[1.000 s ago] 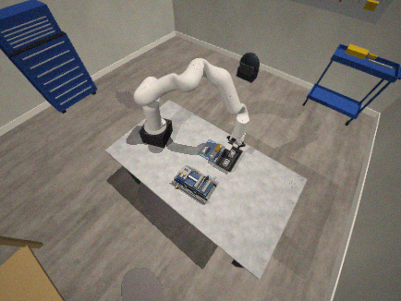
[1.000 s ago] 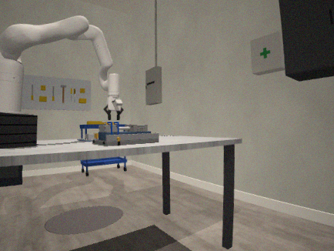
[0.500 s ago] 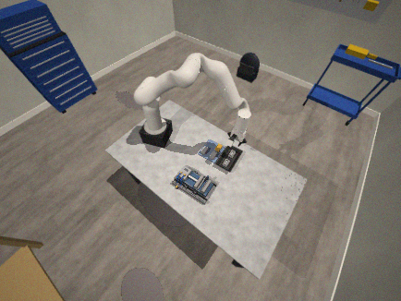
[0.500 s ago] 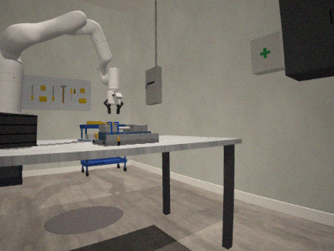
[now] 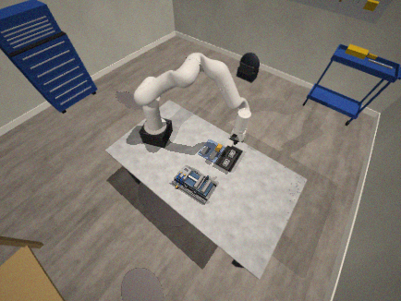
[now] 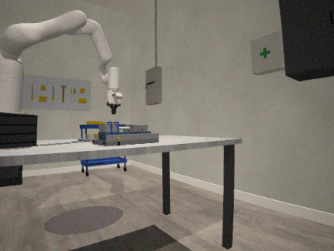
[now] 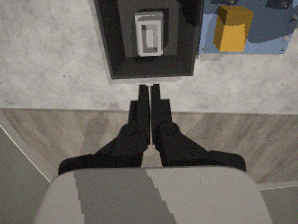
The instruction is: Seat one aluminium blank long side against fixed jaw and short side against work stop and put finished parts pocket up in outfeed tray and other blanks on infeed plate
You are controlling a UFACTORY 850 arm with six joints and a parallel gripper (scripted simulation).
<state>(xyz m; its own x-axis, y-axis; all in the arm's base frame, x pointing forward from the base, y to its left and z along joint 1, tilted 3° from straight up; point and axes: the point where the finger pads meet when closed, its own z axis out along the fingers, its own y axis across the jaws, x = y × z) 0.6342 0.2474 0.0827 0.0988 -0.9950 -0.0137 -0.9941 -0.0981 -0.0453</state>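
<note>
My black gripper (image 5: 237, 138) (image 6: 113, 112) (image 7: 150, 97) hangs, fingers together, seemingly empty, above the dark outfeed tray (image 5: 216, 165) (image 7: 152, 70) holding two pale finished parts (image 5: 232, 153) (image 7: 149, 37)!

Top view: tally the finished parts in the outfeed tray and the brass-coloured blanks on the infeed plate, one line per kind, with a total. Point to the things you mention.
Finished parts (image 5: 232, 153) (image 7: 149, 40): 2
Brass-coloured blank (image 5: 219, 147) (image 7: 231, 35): 1
Total: 3
</note>
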